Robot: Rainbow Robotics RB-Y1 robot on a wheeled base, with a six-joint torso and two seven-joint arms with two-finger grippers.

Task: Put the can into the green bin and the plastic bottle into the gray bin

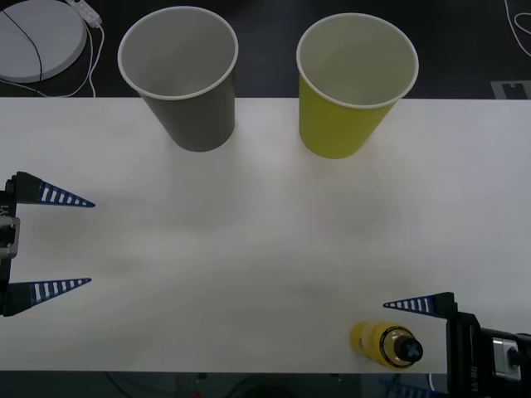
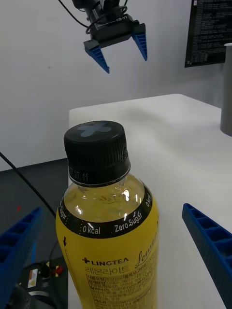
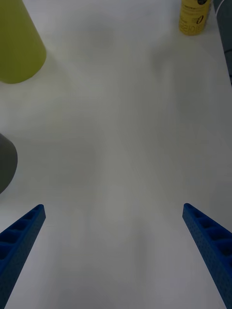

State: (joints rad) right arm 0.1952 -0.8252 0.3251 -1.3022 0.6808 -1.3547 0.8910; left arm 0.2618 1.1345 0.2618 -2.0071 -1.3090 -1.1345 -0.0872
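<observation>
The plastic bottle (image 1: 387, 345) stands upright at the near edge of the white table (image 1: 265, 249), toward the near right corner. Black screw cap on, yellow liquid inside, yellow label with dark print. In the right wrist view the bottle (image 2: 108, 227) stands between the 2 blue ribbed fingers (image 2: 210, 246), with a gap showing on each side and no contact visible.

The right gripper (image 1: 406, 344) is at the same near right corner, spread wide around the bottle and not clamped on it. 1 fingertip shows just beyond the bottle in the front view; the other is cut off at the picture's lower edge.

The left gripper (image 1: 90, 242) hangs over the left edge of the table, about midway between near and far edges, fingers spread wide and empty, tips pointing toward the table's middle. The right wrist view shows it (image 2: 123, 50) well apart from the bottle.

Along the far edge stand 2 tapered paper cups, both upright, white rims, pale insides. The gray bin (image 1: 182, 79) is toward the far left, the green bin (image 1: 353, 83) toward the far right, with bare table between them. Nothing is visible in either cup.

The left wrist view shows the green bin (image 3: 19, 43), the gray bin (image 3: 6, 161) and the bottle (image 3: 193, 17).
</observation>
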